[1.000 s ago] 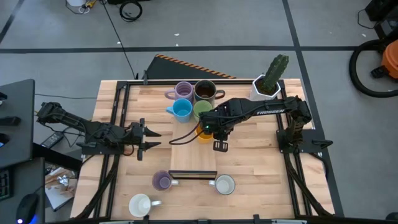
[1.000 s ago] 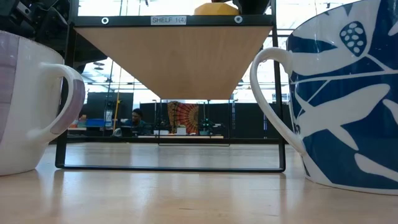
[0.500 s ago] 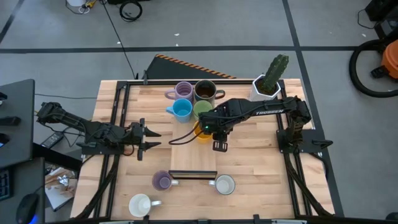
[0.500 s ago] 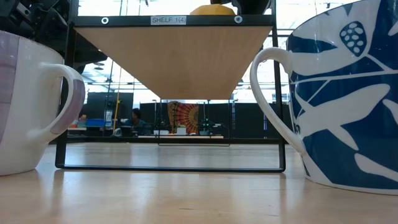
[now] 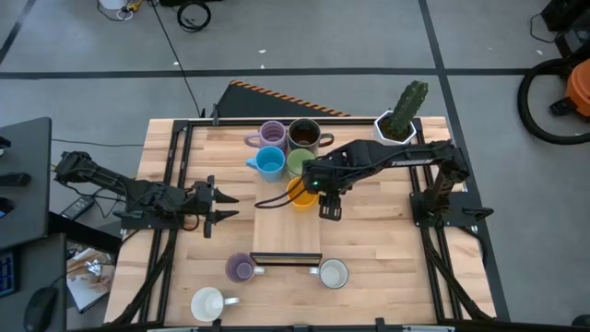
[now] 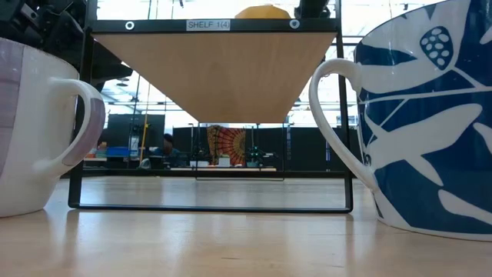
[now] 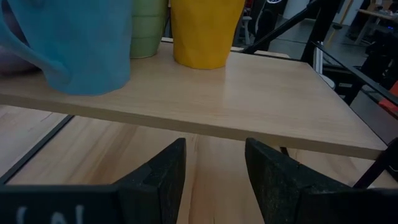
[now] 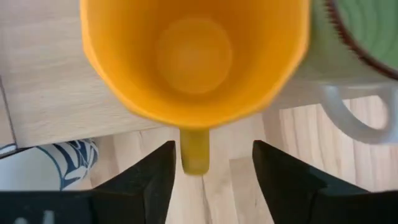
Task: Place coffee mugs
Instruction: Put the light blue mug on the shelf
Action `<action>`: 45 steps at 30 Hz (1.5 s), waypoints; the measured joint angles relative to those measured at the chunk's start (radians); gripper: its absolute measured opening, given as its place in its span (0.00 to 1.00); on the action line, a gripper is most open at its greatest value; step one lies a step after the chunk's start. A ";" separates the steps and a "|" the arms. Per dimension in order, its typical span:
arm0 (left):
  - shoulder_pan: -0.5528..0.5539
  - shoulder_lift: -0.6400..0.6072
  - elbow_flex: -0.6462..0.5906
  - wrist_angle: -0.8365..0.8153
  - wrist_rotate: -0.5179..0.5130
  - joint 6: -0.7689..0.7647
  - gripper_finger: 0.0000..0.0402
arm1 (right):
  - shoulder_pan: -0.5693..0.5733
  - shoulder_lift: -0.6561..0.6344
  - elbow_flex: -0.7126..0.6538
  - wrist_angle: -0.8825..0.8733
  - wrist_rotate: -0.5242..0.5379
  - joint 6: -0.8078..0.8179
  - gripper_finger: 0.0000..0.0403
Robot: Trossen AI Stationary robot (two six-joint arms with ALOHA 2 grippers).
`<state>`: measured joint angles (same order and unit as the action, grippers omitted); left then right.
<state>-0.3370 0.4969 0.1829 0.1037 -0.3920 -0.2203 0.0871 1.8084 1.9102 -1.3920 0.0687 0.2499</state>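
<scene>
Orange mug sat upright on the raised wooden shelf, directly under the right gripper, whose fingers stood apart either side of the mug's handle without touching it, gripping nothing. Just beyond the pincer on the same shelf: green mug touching the orange one's far side, blue mug beside that, then a purple mug and the dark brown mug at the shelf's back edge, a tight cluster leaving little room around the orange one. Cactus pot stood well apart, off by the right arm's base. On the near side of the pincer, down on the table: second purple mug, a white mug with blue pattern, and a plain white mug near the front edge. Left gripper hovered well apart at the shelf's left side, fingers parted, empty, pointing at the shelf edge.
</scene>
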 joint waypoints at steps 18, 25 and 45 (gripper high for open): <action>0.000 0.000 0.000 0.009 0.126 -0.010 0.43 | 0.082 -0.304 -0.343 0.336 0.181 0.020 0.65; 0.000 0.000 0.000 -0.018 0.196 -0.084 0.43 | 0.096 -0.483 -0.654 0.586 0.193 0.006 0.67; -0.173 0.209 0.378 -0.568 0.173 -0.519 0.43 | 0.074 -0.763 -1.161 1.147 0.330 -0.254 0.66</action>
<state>-0.5099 0.7056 0.5607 -0.4647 -0.2193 -0.7392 0.1616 1.0450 0.7492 -0.2450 0.3984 -0.0040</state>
